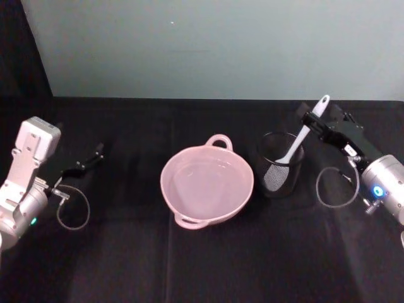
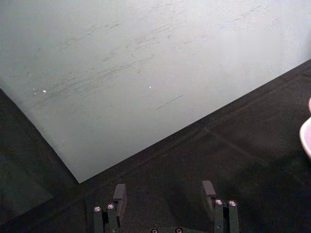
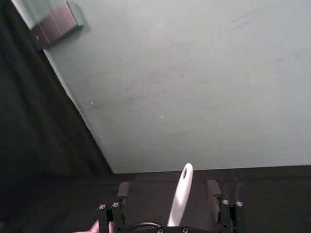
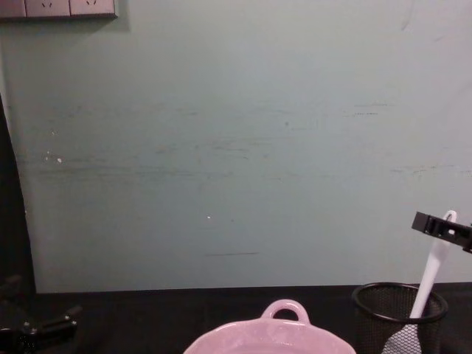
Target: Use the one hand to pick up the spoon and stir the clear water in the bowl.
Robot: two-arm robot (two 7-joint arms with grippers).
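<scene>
Near the bench's right edge, our right claw [image 1: 314,119] is straddling the spoon [image 1: 297,144] handle, fingers spread, scoop standing in the mesh cup [image 1: 279,165]. The head view is showing water [image 1: 205,183] in the bowl [image 1: 243,202]. Our left claw [image 2: 165,198] is idling spread, near the left edge.

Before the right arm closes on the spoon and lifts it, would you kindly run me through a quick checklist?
1. Right pincer open around the spoon handle: ok.
2. Handle between its fingers in the right wrist view: ok.
3. Spoon scoop down in the mesh cup, free to lift: ok.
4. Bowl beside the cup, upright: ok.
5. Water level: cannot tell.
6. Left pincer parked far from the bowl: ok.
</scene>
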